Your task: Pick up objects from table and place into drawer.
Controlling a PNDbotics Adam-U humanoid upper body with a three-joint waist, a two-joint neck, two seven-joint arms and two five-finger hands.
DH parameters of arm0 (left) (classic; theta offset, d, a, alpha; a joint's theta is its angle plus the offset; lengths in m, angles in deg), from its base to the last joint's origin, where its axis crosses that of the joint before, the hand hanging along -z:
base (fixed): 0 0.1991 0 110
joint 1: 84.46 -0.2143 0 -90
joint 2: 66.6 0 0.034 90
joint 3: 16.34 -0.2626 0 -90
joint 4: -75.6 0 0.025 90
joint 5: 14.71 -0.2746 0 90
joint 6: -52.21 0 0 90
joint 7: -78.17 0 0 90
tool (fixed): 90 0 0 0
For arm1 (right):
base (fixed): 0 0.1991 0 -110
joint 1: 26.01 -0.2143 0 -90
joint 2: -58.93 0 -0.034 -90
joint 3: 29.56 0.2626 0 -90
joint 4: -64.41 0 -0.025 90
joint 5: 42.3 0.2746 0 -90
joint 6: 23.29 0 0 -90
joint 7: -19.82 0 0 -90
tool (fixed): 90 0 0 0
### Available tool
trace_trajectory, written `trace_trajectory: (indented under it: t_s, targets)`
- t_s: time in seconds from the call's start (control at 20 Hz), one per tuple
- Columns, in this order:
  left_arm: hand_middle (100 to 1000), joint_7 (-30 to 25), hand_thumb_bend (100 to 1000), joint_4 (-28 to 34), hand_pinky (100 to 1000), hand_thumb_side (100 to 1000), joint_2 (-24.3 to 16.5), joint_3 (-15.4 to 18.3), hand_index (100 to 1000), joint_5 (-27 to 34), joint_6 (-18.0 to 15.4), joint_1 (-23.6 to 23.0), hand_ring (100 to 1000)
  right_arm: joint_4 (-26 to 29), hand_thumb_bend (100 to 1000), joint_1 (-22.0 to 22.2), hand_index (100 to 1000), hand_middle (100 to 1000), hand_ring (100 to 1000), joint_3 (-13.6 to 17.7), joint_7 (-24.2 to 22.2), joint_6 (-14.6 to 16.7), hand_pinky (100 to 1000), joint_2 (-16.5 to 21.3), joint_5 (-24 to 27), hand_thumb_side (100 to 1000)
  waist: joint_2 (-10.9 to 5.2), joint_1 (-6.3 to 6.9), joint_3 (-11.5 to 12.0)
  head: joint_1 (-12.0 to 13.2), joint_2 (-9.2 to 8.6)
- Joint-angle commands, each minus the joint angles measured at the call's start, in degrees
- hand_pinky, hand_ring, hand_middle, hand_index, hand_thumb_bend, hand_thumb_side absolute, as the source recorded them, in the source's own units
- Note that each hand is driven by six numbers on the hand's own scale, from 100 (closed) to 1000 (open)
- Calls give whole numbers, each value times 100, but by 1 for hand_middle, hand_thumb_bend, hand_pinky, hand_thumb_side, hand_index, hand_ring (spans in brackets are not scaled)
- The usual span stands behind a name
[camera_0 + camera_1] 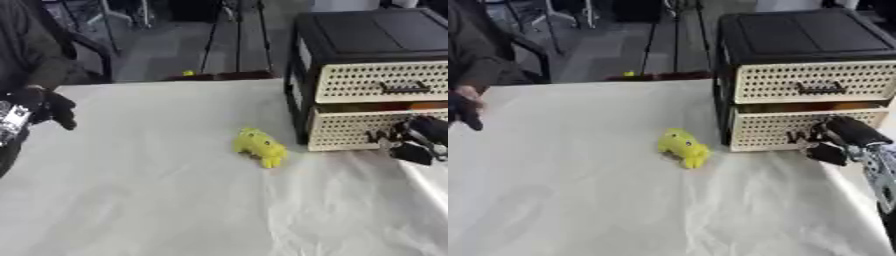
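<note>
A yellow plush toy (260,146) lies on the white-covered table (157,200), just left of a drawer unit (798,35) with a black top and cream perforated fronts. The upper drawer (772,82) is closed. The lower drawer (767,130) stands slightly out, with an orange strip showing in the gap above it. My right hand (840,136) is at the lower drawer's handle with its fingers curled on it; the handle itself is mostly hidden. My left hand (48,106) hangs above the table's far left with relaxed fingers, holding nothing.
A bright streak of light on the cloth runs close beside my right hand. A small yellow thing (187,73) sits beyond the far table edge. Wrinkled cloth (737,210) covers the wide stretch in front of the toy.
</note>
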Motion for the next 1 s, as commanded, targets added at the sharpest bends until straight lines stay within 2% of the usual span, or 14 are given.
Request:
trace_trajectory:
  t_s: [0.05,0.35,0.6,0.8,1.0]
  targets:
    - [478,-3,107,41,512,958,-102,33,640,-12,4,36,496,504,100,104,521,118,100,-12,-25,68,100,219,91,973,-65,-29,-21,23,-33]
    - [478,-27,104,17,513,963,-144,24,639,-47,17,12,497,1637,100,795,509,127,100,40,-15,100,100,331,505,963,-73,-111,-72,91,-43]
    - [478,-44,103,-10,512,967,-186,14,639,-73,26,16,497,2583,100,1478,509,134,105,155,-71,9,100,375,856,959,-71,-190,-150,144,-60]
    - [478,-64,102,-28,513,969,-212,-2,640,-87,27,22,497,3074,100,1959,506,137,107,235,-131,-81,100,352,1064,962,-74,-224,-202,168,-75]
    - [478,-78,100,-40,513,970,-225,-15,640,-100,19,27,497,3330,100,2306,501,140,109,255,-234,-132,100,257,1188,966,-68,-226,-232,179,-79]
